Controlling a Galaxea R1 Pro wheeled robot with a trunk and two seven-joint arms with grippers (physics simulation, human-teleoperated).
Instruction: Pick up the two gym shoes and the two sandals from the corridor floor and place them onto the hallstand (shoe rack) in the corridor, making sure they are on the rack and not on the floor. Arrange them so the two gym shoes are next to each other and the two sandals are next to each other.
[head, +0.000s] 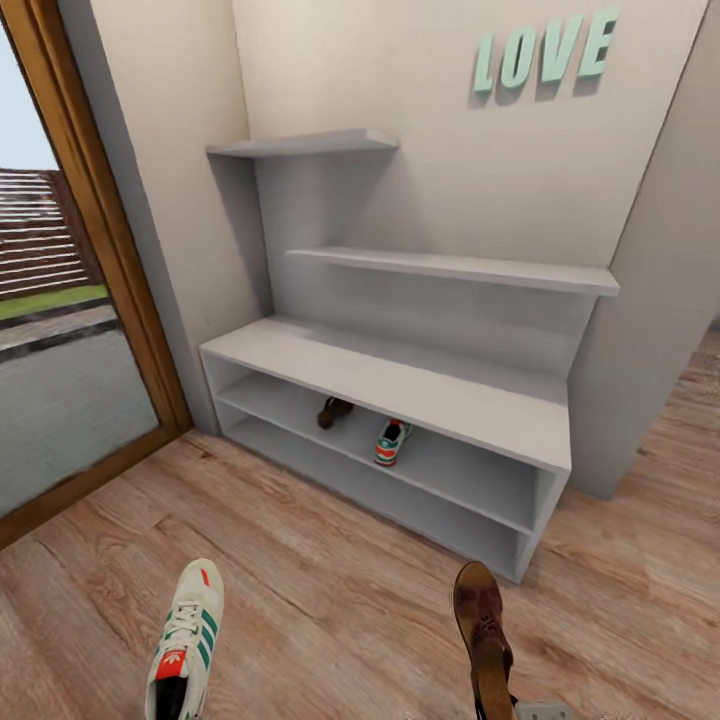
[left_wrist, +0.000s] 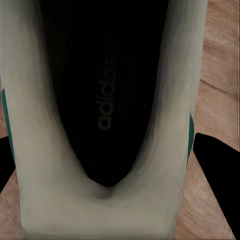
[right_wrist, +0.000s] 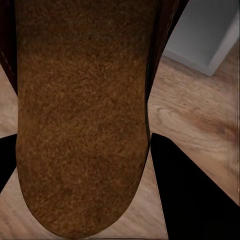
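The left end effector (left_wrist: 120, 165) grips a gym shoe (head: 187, 640) by its heel, dark fingers (left_wrist: 215, 165) showing on either side of the white collar. The right end effector (right_wrist: 85, 165) is closed on a brown sandal (head: 483, 630), its fingers (right_wrist: 190, 190) flanking the tan insole. Ahead of both, the hallstand (head: 400, 385) already carries the other gym shoe (head: 392, 442) and the other sandal (head: 333, 411) on its upper open shelf, a little apart.

To do the step well, I judge each shoe should travel toe-first, level and low enough to clear the flat top. The carried gym shoe goes just beside its mate, the sandal beside the darker one. As the arms line up with the opposite mates, they may need to take turns.

The head view gives the shelf layout and the corridor floor (head: 330, 560) between; the wrist views instead show how each grasp sits, and the right one catches a corner of the hallstand near the sandal's toe.
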